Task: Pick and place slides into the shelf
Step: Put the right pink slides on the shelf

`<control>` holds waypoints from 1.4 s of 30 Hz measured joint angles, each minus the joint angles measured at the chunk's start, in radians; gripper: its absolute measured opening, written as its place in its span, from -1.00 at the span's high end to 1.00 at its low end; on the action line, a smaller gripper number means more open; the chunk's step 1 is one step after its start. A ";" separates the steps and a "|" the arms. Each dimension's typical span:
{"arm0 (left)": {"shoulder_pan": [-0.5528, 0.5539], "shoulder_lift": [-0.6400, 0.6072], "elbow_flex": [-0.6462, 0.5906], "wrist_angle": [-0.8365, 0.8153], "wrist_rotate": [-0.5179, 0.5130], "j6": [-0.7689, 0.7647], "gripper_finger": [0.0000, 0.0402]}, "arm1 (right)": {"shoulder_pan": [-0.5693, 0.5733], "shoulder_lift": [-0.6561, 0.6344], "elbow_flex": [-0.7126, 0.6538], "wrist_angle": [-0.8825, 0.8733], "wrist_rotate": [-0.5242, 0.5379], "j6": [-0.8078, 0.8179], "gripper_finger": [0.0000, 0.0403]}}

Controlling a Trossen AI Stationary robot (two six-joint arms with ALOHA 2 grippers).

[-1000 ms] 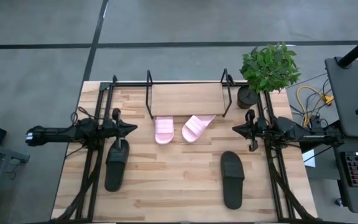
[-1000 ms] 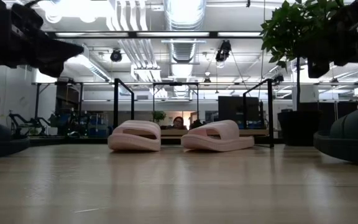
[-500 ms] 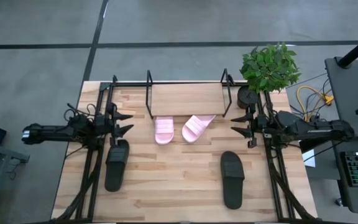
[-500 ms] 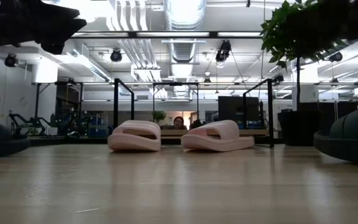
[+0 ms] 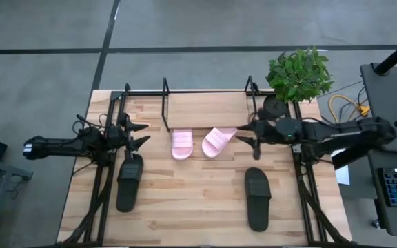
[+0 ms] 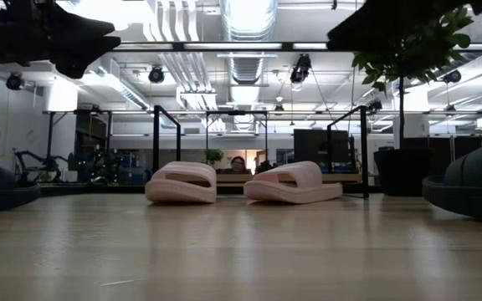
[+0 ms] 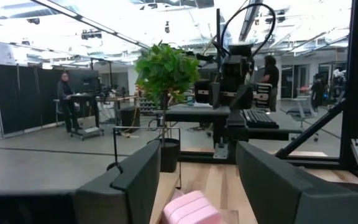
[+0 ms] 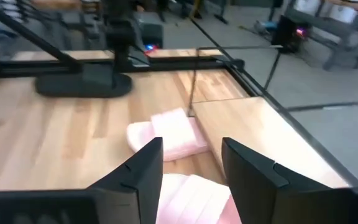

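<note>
Two pink slides (image 5: 182, 145) (image 5: 218, 141) lie soles down on the table just in front of the shelf (image 5: 209, 110), a black bar rack with a wooden board. One black slide (image 5: 129, 182) lies at the left and another (image 5: 257, 198) at the near right. My left gripper (image 5: 145, 134) hovers open above the left black slide's far end, pointing at the pink slides. My right gripper (image 5: 241, 133) hovers open just right of the right pink slide (image 8: 191, 196). Both grippers are empty.
A potted plant (image 5: 298, 72) stands at the table's far right corner, beside the shelf's right loop (image 5: 252, 103). Bare wood lies between the two black slides (image 5: 191, 200). A person (image 6: 239, 165) shows in the room beyond the table.
Both grippers have opened. My right gripper has then moved toward the table's left, close to the right pink slide. My left gripper has risen slightly. No slide has moved.
</note>
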 joint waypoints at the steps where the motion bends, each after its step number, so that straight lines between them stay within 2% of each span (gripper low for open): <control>1: 0.000 -0.005 0.000 -0.004 0.000 0.000 0.02 | 0.003 0.028 0.022 -0.007 0.010 0.008 0.24; 11: 0.000 -0.049 0.000 -0.105 0.001 -0.003 0.02 | 0.069 0.269 0.199 -0.145 0.066 0.061 0.30; 16: 0.000 -0.059 0.001 -0.164 0.000 -0.003 0.02 | 0.131 0.383 0.284 -0.236 0.191 0.125 0.30; 25: 0.000 -0.068 0.002 -0.168 0.000 0.000 0.03 | 0.248 0.601 0.419 -0.349 0.410 0.199 0.35; 29: 0.000 -0.071 0.002 -0.173 0.000 0.001 0.03 | 0.259 0.715 0.463 -0.353 0.448 0.215 0.37; 33: 0.000 -0.073 0.002 -0.188 -0.001 0.001 0.03 | 0.256 0.825 0.522 -0.436 0.453 0.269 0.38; 38: 0.000 -0.076 0.002 -0.196 -0.001 0.006 0.03 | 0.257 0.926 0.595 -0.569 0.525 0.354 0.31; 42: 0.000 -0.073 0.002 -0.196 -0.001 0.008 0.03 | 0.253 0.983 0.621 -0.584 0.551 0.350 0.23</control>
